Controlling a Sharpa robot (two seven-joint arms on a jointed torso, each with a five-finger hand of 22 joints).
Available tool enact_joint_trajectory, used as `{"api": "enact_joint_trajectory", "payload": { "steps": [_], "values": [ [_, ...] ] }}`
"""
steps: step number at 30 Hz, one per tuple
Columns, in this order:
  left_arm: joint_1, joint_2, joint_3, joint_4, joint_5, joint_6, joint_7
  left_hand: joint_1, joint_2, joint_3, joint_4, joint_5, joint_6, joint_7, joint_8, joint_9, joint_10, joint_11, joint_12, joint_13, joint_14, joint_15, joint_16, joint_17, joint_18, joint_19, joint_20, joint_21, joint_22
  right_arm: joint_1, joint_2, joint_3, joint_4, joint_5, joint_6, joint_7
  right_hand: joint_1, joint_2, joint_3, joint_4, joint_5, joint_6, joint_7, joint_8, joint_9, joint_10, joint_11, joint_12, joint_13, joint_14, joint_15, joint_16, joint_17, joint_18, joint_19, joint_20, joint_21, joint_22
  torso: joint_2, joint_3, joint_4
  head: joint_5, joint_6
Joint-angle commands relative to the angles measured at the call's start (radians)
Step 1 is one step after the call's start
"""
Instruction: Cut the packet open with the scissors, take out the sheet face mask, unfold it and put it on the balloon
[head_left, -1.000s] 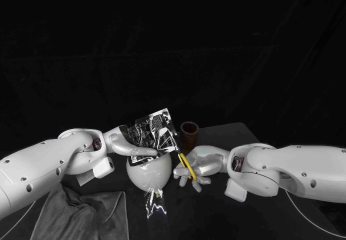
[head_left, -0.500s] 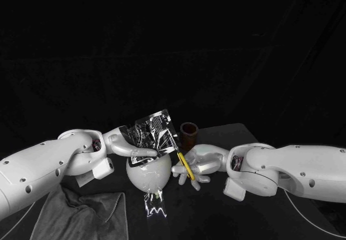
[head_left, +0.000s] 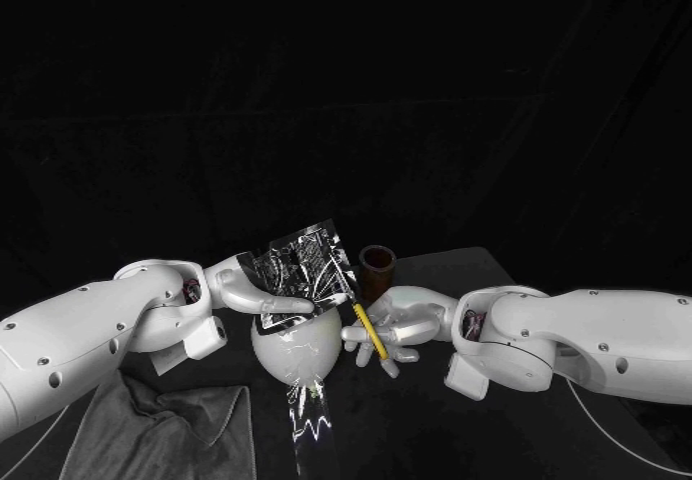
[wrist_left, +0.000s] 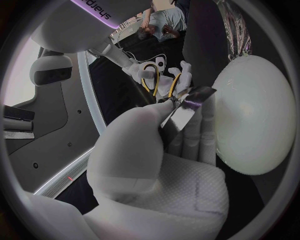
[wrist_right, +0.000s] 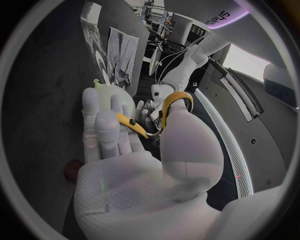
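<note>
My left hand (head_left: 257, 292) pinches a crinkled silver packet (head_left: 303, 262) by its lower edge and holds it tilted above the white balloon (head_left: 296, 345). My right hand (head_left: 392, 322) grips yellow-handled scissors (head_left: 368, 330), whose blades point up at the packet's lower right corner. In the left wrist view my left hand (wrist_left: 150, 150) pinches the packet (wrist_left: 187, 107) next to the balloon (wrist_left: 256, 115), with the scissors (wrist_left: 156, 82) just beyond. The right wrist view has my right hand (wrist_right: 125, 150) around the scissors (wrist_right: 156, 117). I cannot tell whether the blades touch the packet.
A brown cylinder (head_left: 378, 262) stands just behind the scissors. A grey cloth (head_left: 159, 420) lies at the table's near left. A shiny crinkled strip (head_left: 310, 420) lies on the table in front of the balloon.
My right hand has barely moved, and the scissors are in about the same place by the packet's lower corner. The left hand and packet have barely moved.
</note>
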Motion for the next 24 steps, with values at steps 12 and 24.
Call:
{"api": "enact_joint_trajectory", "payload": {
  "steps": [12, 24],
  "values": [
    [0.000, 0.002, 0.000, 0.007, -0.005, 0.024, 0.004, 0.002, 0.009, -0.007, -0.004, 0.007, 0.005, 0.000, 0.005, 0.108, 0.002, -0.002, -0.003, 0.001, 0.000, -0.004, 0.007, 0.004, 0.011, -0.009, 0.003, 0.009, 0.003, 0.002, 0.000, 0.004, -0.012, 0.017, -0.017, 0.032, 0.007, 0.064, 0.031, -0.001, -0.005, 0.044, -0.015, 0.014, -0.004, 0.049, -0.011, 0.016, -0.014, 0.025, -0.013, 0.025, 0.018, 0.014, 0.007, -0.010, 0.013, 0.007, 0.000, 0.0005, -0.0001, -0.008, 0.001],
    [0.000, 0.003, 0.000, 0.003, -0.004, 0.018, 0.006, 0.002, 0.009, -0.007, -0.004, 0.007, 0.005, 0.000, 0.005, 0.108, 0.002, -0.002, -0.003, 0.001, 0.000, -0.004, 0.007, 0.004, 0.011, -0.009, 0.003, 0.009, 0.003, 0.002, -0.005, 0.004, -0.010, 0.020, -0.024, 0.033, 0.003, -0.001, 0.005, 0.001, -0.004, 0.028, -0.006, -0.003, -0.013, 0.020, -0.002, -0.009, -0.036, 0.021, -0.007, 0.023, 0.008, 0.011, 0.004, -0.010, 0.016, 0.011, 0.000, 0.0004, 0.0003, -0.012, 0.007]
  ]
}}
